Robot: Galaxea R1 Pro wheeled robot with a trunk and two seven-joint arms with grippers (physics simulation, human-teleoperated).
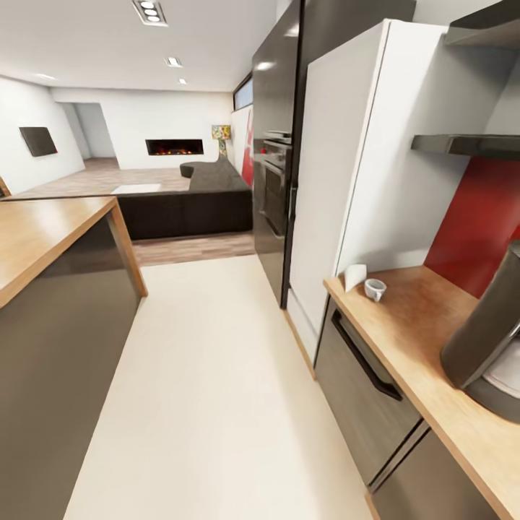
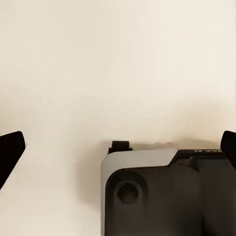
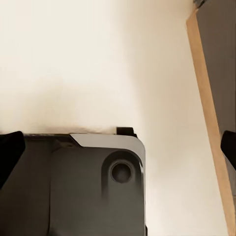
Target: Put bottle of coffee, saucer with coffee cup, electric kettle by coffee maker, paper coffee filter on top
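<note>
In the head view a wooden countertop (image 1: 415,328) runs along the right. On its near end stands a dark grey coffee maker (image 1: 485,339), cut off by the picture's edge. Farther along, beside the white fridge, a small white coffee cup (image 1: 375,289) sits upright, with a white paper coffee filter (image 1: 354,276) just behind it. Two dark shelves (image 1: 466,144) hang above the counter; nothing shows on them from here. My left gripper (image 2: 118,150) and right gripper (image 3: 118,147) both stand open over the pale floor, with nothing between their fingers.
A pale floor aisle (image 1: 209,375) runs between the right counter and a wooden-topped island (image 1: 43,231) at the left. A white fridge (image 1: 347,166) and a black oven column (image 1: 274,180) stand beyond the counter. A dark sofa (image 1: 195,198) closes the far end. My robot base (image 3: 88,187) shows below the grippers.
</note>
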